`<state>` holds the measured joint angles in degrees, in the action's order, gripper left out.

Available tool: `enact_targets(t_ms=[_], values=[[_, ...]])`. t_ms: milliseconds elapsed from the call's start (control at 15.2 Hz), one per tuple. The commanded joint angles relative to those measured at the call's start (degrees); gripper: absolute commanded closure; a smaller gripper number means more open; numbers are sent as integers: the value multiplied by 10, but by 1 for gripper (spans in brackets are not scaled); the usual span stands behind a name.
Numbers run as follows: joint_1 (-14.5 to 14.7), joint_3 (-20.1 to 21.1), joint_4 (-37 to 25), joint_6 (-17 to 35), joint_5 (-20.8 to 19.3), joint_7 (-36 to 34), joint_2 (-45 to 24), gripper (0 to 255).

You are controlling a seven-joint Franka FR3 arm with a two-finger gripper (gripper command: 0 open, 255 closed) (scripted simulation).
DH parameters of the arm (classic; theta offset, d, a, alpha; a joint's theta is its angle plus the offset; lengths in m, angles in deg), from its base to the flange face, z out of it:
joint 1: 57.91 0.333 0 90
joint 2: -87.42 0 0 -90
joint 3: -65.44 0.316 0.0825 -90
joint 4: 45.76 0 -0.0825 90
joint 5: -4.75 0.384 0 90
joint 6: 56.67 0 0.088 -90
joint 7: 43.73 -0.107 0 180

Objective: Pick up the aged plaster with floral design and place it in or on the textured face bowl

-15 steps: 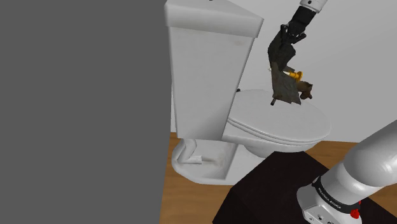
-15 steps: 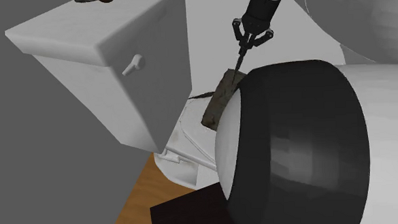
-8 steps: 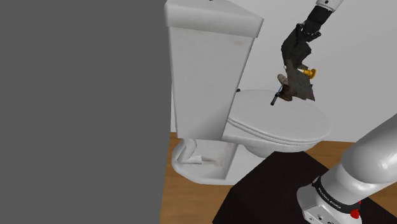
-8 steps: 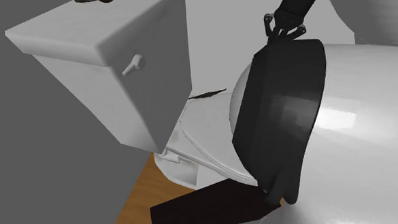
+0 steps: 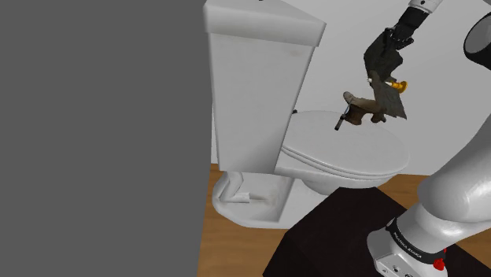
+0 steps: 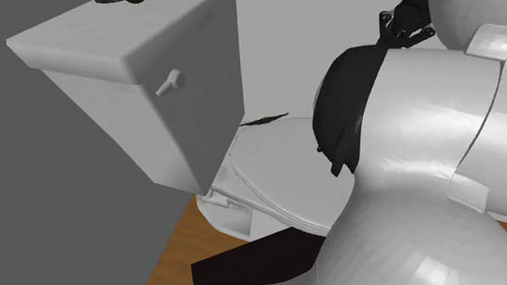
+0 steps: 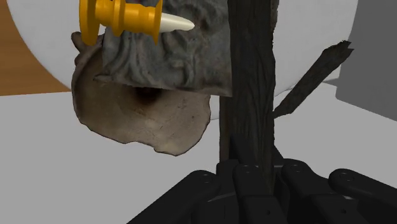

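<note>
My gripper (image 5: pixel 384 61) is shut on the plaster slab (image 5: pixel 388 94), a dark grey-brown plate with a raised floral relief, and holds it in the air over the toilet lid (image 5: pixel 346 153). In the wrist view the slab (image 7: pixel 249 89) rises edge-on from between the fingers, its relief face (image 7: pixel 172 60) turned aside. The brown rough bowl (image 5: pixel 356 110) rests on the lid, just off the slab toward the shoulder view's left. From the hand, the bowl (image 7: pixel 143 124) lies beneath the slab's far end. In the second exterior view the gripper (image 6: pixel 406 26) peeks out behind the arm.
A yellow spool-shaped piece with a white tip (image 5: pixel 399 85) sits against the slab's face (image 7: pixel 121 19). A thin dark stick (image 5: pixel 340 121) lies on the lid beside the bowl. The white tank (image 5: pixel 260 79) stands behind, a grey wall (image 5: pixel 94 134) beside it, the dark stand (image 5: pixel 330 236) below.
The gripper has carried the slab up and toward the shoulder view's right, the yellow piece moving with it. The brown bowl, partly hidden behind the slab before, now shows more fully.
</note>
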<state>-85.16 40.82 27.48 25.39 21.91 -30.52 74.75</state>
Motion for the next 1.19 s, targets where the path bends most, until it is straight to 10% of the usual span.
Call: enact_targets(t_ms=[0, 66, 1122], values=[[-31, -10, -64, -30, 20, 28, -44, 255], [-62, -17, -128, -60, 40, 47, -86, 255], [-26, -14, 74, 91, 13, 69, -33, 255]])
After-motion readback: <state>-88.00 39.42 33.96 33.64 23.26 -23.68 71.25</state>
